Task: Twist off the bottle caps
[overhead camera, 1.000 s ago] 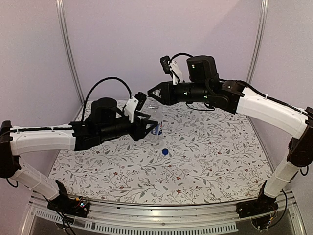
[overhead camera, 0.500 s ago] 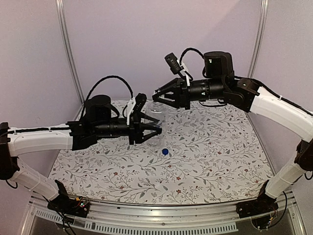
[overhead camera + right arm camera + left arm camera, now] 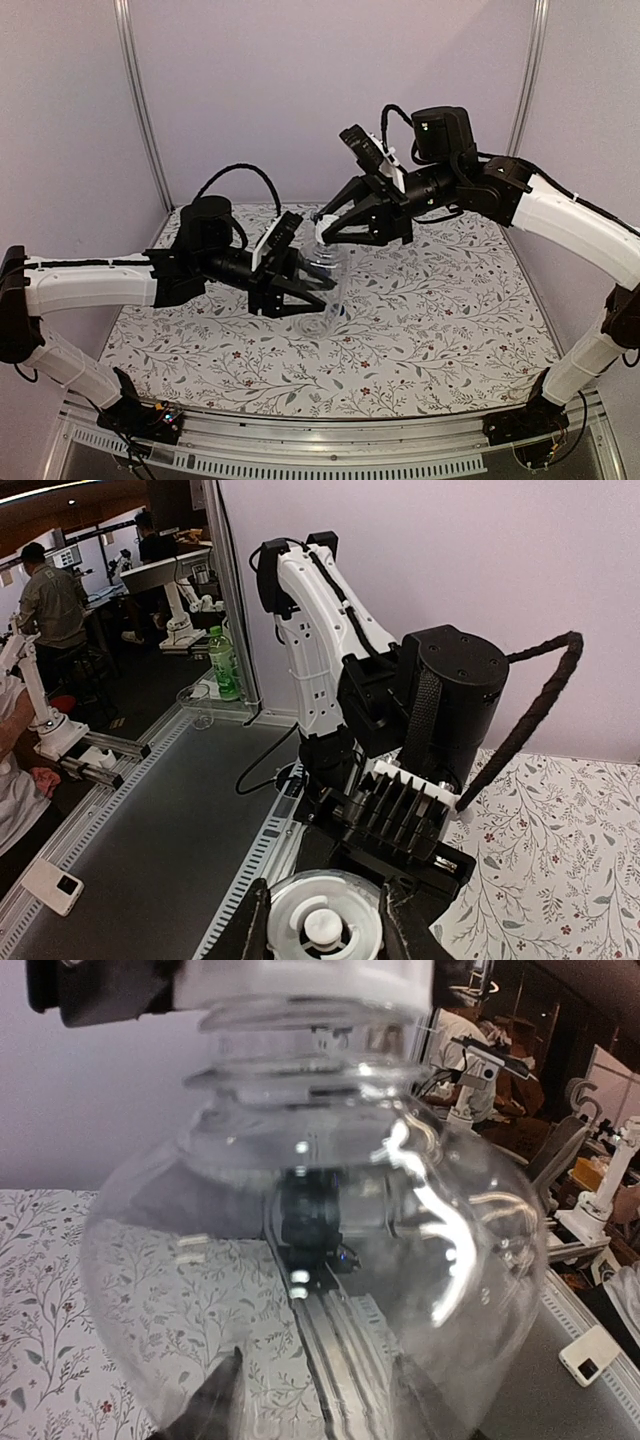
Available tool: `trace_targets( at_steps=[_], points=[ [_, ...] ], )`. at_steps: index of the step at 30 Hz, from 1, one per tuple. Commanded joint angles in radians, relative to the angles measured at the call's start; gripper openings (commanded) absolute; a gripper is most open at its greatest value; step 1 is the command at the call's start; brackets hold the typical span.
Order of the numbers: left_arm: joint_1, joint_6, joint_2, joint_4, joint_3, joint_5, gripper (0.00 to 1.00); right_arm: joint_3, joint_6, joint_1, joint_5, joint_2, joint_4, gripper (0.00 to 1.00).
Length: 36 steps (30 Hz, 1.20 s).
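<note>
A clear plastic bottle hangs tilted above the floral cloth, its neck up and toward the back. No label shows on it. My left gripper is shut on its body; in the left wrist view the bottle fills the frame over the gripper. A whitish cap tops the neck. My right gripper is shut on that cap, which sits between its fingers in the right wrist view. The blue cap is partly hidden behind the bottle, and the labelled bottle is not in view.
The floral cloth covers the table. Two metal posts stand at the back corners against the wall. A rail runs along the near edge. The left arm's wrist is to the left of the cap.
The left gripper has tilted the bottle and brought it nearer. The right gripper has come nearer and closed on the cap. The blue cap on the cloth is now partly hidden behind the bottle.
</note>
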State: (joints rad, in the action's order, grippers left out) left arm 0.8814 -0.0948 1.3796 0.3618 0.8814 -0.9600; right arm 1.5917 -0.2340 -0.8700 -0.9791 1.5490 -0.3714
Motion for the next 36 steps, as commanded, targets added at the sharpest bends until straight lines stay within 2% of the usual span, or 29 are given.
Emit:
trace_targets(
  at_steps=[1,5,10,13,20,27,32,36],
  points=[
    [0.005,0.012,-0.012,0.077,0.002,-0.068,0.46,0.022,-0.041,0.009,0.030,0.023,-0.049,0.16],
    [0.005,0.034,-0.024,0.042,0.005,0.030,0.46,0.023,-0.019,0.010,0.111,0.010,-0.044,0.36],
    [0.004,0.061,-0.030,-0.015,0.019,0.197,0.46,0.005,0.025,0.010,0.200,-0.028,-0.014,0.74],
    [0.004,0.058,-0.030,-0.032,0.022,0.301,0.46,-0.015,0.071,0.011,0.270,-0.058,0.022,0.88],
    [0.012,0.042,-0.031,-0.064,0.029,0.557,0.47,-0.057,0.212,0.011,0.448,-0.115,0.111,0.95],
    [0.067,0.034,-0.036,-0.121,0.043,0.887,0.47,-0.081,0.450,-0.002,0.814,-0.128,0.200,0.95],
    [0.091,0.021,-0.033,-0.148,0.058,1.033,0.47,-0.052,0.496,-0.030,0.919,-0.083,0.187,0.93],
    [0.096,0.004,-0.030,-0.161,0.067,1.085,0.47,-0.030,0.514,-0.048,0.938,-0.036,0.172,0.90]
  ],
)
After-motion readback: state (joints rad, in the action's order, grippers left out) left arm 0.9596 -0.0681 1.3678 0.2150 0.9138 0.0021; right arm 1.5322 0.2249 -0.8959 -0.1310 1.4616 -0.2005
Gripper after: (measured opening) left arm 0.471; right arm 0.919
